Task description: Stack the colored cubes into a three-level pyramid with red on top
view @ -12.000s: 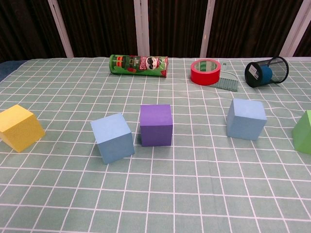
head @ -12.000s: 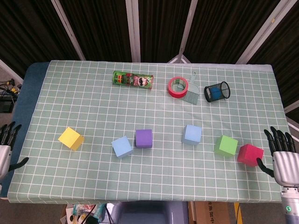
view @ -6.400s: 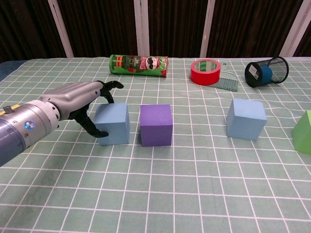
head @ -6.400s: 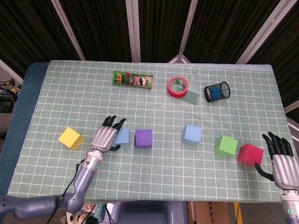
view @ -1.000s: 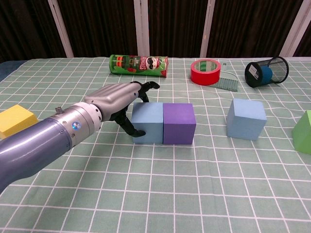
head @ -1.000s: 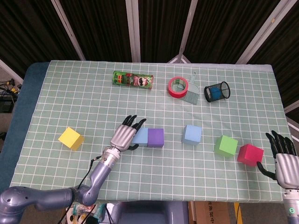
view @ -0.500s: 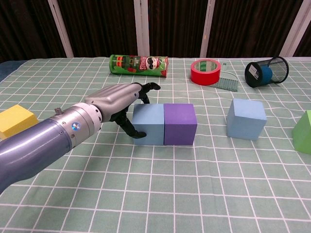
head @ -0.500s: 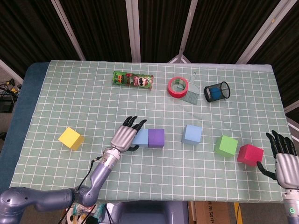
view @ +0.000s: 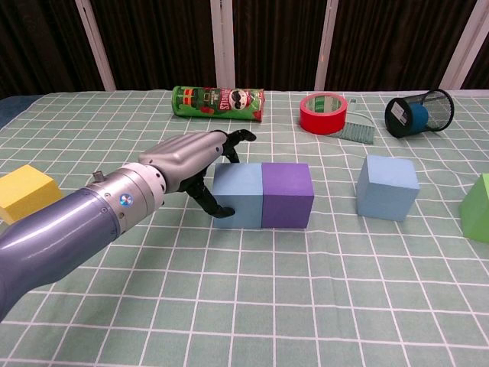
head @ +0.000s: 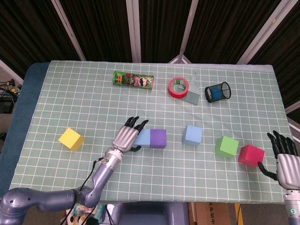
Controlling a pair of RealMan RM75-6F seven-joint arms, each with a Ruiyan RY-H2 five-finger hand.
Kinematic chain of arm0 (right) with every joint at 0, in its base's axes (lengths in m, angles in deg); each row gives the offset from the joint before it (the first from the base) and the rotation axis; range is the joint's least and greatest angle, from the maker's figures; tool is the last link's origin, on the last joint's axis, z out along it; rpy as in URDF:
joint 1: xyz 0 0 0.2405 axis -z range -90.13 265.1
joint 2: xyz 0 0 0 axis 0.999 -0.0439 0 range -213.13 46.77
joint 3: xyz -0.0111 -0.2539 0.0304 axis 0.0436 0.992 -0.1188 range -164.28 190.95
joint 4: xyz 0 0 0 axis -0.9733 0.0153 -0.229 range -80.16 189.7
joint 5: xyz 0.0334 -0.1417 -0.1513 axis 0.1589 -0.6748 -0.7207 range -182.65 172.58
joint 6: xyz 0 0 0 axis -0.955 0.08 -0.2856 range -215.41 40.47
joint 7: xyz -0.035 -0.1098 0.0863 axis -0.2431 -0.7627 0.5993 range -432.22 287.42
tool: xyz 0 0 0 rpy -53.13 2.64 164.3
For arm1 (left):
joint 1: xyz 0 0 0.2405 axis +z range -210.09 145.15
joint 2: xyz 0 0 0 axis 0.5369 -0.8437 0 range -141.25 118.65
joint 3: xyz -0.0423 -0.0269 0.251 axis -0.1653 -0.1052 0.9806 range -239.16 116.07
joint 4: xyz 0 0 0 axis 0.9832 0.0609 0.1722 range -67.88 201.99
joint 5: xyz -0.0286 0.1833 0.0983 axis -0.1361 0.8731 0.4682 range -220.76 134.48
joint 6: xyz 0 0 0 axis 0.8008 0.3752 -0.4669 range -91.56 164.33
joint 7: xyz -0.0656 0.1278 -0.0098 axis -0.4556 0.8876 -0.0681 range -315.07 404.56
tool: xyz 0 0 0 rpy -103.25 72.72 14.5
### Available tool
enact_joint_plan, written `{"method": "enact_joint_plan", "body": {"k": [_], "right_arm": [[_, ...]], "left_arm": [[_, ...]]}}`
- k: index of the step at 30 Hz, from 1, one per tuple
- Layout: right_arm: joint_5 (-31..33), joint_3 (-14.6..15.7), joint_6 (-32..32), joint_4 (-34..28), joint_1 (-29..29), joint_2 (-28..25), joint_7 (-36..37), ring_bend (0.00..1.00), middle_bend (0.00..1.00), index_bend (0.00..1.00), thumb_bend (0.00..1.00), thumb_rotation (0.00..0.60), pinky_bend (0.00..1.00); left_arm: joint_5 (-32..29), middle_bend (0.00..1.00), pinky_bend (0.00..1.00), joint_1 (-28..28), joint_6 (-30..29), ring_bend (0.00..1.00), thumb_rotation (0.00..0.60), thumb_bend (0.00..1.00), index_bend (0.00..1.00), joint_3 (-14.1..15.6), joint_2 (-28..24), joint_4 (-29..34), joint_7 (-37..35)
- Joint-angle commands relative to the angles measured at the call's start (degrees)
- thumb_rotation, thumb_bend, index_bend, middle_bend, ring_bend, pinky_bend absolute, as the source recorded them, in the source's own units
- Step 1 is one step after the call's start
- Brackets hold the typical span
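My left hand (head: pixel 125 138) (view: pixel 187 164) presses against the left side of a light blue cube (head: pixel 143 138) (view: pixel 238 197), fingers spread over its top edge, thumb by its front. That cube touches a purple cube (head: pixel 158 138) (view: pixel 287 195) on its right. A second light blue cube (head: pixel 192 135) (view: pixel 388 187) stands apart further right, then a green cube (head: pixel 227 146) (view: pixel 477 208) and a red cube (head: pixel 251 155). A yellow cube (head: pixel 71 139) (view: pixel 27 195) sits alone at the left. My right hand (head: pixel 283 159) hangs open off the table's right edge, beside the red cube.
At the back lie a green crisp can (head: pixel 133 80) (view: pixel 218 102), a red tape roll (head: pixel 178 87) (view: pixel 323 113), a small brush (head: pixel 192 95) and a tipped black mesh cup (head: pixel 218 92) (view: pixel 419 112). The checked cloth covers most of the table.
My left hand has pushed the light blue cube, with the purple one against it, slightly to the right. The right hand has not moved.
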Motion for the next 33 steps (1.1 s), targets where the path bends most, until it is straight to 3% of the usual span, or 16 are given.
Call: {"method": "enact_joint_plan", "body": {"k": [1, 10, 18, 27, 33], "right_arm": [[0.0, 0.0, 0.0, 0.0, 0.0, 0.0, 0.0, 0.00, 0.00, 0.00, 0.30, 0.600, 0.00], [0.0, 0.0, 0.0, 0.0, 0.0, -0.1, 0.0, 0.00, 0.00, 0.00, 0.30, 0.600, 0.00], [-0.1, 0.0, 0.2, 0.0, 0.1, -0.1, 0.0, 0.00, 0.00, 0.00, 0.30, 0.600, 0.00], [0.2, 0.0, 0.0, 0.0, 0.2, -0.3, 0.4, 0.00, 0.00, 0.00, 0.30, 0.600, 0.00], [1.0, -0.2, -0.8, -0.1, 0.0, -0.5, 0.8, 0.00, 0.00, 0.00, 0.30, 0.600, 0.00]], "left_arm": [[0.0, 0.28, 0.02, 0.0, 0.1, 0.00, 0.600, 0.29, 0.01, 0.0, 0.1, -0.1, 0.0], [-0.2, 0.03, 0.00, 0.3, 0.0, 0.00, 0.600, 0.11, 0.00, 0.2, -0.1, -0.3, 0.2], [0.8, 0.00, 0.00, 0.9, -1.6, 0.00, 0.600, 0.09, 0.00, -0.9, -2.6, 3.1, -0.7], [1.6, 0.00, 0.00, 2.7, -7.3, 0.00, 0.600, 0.09, 0.00, -6.6, -13.7, 18.7, 0.6], [-1.1, 0.00, 0.00, 7.1, -11.2, 0.00, 0.600, 0.10, 0.00, -5.7, -21.7, 27.9, 3.7]]}}
